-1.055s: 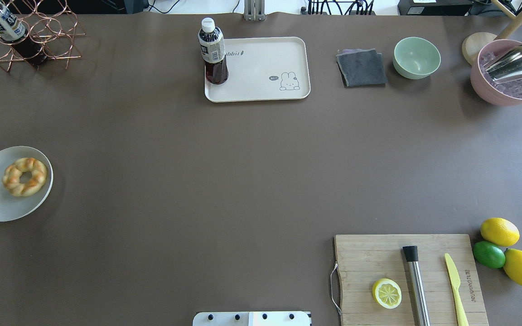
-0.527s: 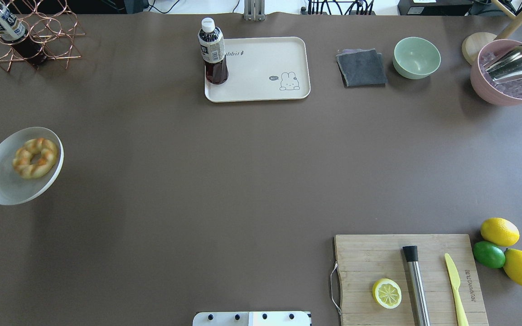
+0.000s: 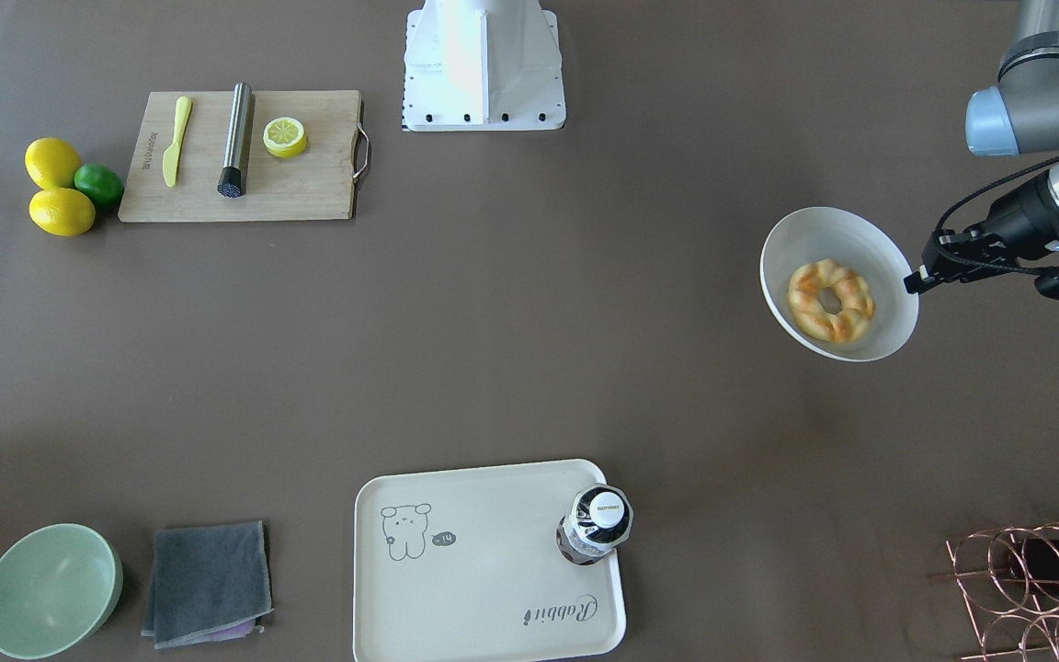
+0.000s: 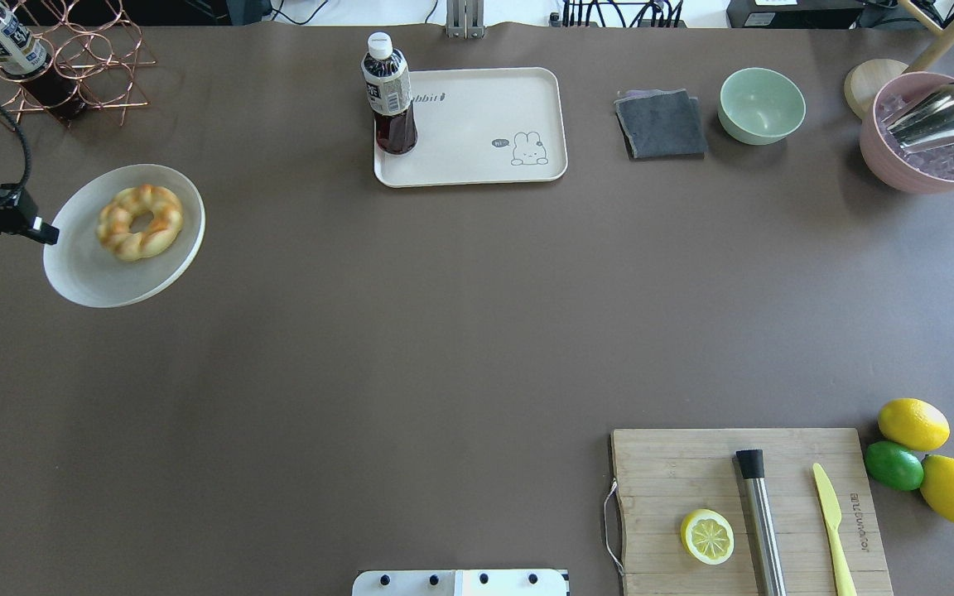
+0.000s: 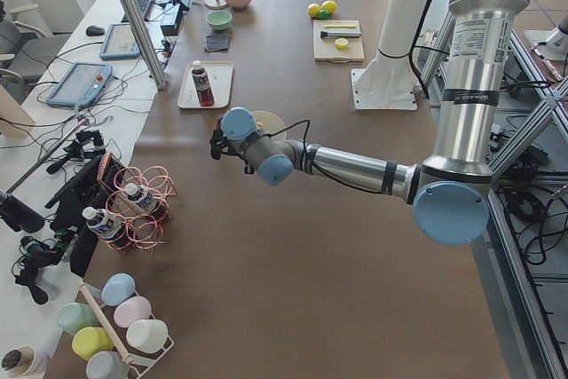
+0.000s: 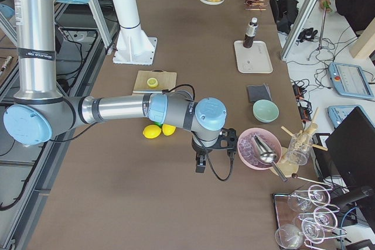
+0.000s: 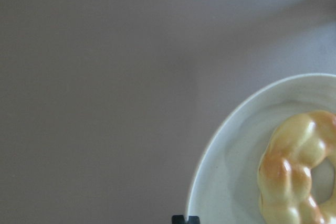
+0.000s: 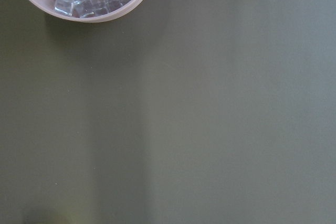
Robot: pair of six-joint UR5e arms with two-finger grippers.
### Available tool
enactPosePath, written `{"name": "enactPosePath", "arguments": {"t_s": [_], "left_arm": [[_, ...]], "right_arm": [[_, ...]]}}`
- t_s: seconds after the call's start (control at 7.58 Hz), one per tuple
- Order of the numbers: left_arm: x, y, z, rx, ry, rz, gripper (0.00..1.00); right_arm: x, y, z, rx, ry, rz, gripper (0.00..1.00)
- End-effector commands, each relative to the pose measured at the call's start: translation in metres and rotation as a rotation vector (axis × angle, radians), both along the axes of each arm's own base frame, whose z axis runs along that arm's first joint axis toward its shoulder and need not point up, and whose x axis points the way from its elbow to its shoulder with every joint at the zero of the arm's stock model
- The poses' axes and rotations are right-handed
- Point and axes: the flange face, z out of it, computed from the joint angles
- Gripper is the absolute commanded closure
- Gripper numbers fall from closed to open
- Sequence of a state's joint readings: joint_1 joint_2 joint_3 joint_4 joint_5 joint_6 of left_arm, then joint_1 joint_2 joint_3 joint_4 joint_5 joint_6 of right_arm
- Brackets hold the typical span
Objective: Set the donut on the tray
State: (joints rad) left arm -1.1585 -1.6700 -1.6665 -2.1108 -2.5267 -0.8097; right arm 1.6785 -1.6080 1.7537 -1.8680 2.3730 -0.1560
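Note:
The donut lies on a round white plate. My left gripper is shut on the plate's rim and holds it above the table at the left. The front view shows the same grip on the plate with the donut. The left wrist view shows the donut at close range. The cream tray lies at the far middle, well right of the plate. My right gripper shows only in the exterior right view, and it is open.
A dark drink bottle stands on the tray's left end. A copper wire rack with a bottle is at the far left. A grey cloth, green bowl and pink ice bowl line the far right. A cutting board lies near right.
The left gripper has carried the plate with the donut farther from the robot and to the right in the overhead view, closer to the tray. More of the left arm now shows.

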Motion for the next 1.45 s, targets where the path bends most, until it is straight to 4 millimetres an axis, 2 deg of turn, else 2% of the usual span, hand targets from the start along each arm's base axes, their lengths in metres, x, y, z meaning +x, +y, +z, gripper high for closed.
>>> {"name": "enactPosePath", "arguments": {"t_s": [0.0, 0.26, 0.4, 0.53, 0.66, 0.92, 1.05, 1.32], "left_arm": [[0.08, 0.007, -0.144, -0.066, -0.069, -0.034, 1.0], [0.162, 0.025, -0.209, -0.122, -0.103, -0.082, 1.0], [0.188, 0.034, -0.23, -0.134, -0.101, -0.102, 1.0], [0.21, 0.047, -0.245, -0.164, -0.087, -0.097, 1.0], [0.215, 0.047, -0.255, -0.171, -0.081, -0.119, 1.0], [0.226, 0.054, -0.265, -0.18, -0.081, -0.122, 1.0], [0.23, 0.056, -0.269, -0.191, -0.077, -0.121, 1.0], [0.232, 0.057, -0.278, -0.186, -0.07, -0.119, 1.0]], "right_arm": [[-0.017, -0.011, -0.011, 0.074, -0.043, -0.024, 0.0], [-0.045, -0.02, -0.018, 0.078, -0.07, -0.029, 0.0], [-0.059, -0.026, -0.026, 0.089, -0.07, -0.009, 0.0], [-0.082, -0.032, -0.04, 0.124, -0.08, -0.012, 0.0], [-0.109, -0.045, -0.071, 0.106, -0.098, 0.04, 0.0], [-0.194, -0.069, -0.155, 0.058, -0.178, 0.128, 0.0], [-0.223, -0.073, -0.185, 0.052, -0.218, 0.139, 0.0], [-0.267, -0.083, -0.24, -0.012, -0.257, 0.188, 0.0]]}}
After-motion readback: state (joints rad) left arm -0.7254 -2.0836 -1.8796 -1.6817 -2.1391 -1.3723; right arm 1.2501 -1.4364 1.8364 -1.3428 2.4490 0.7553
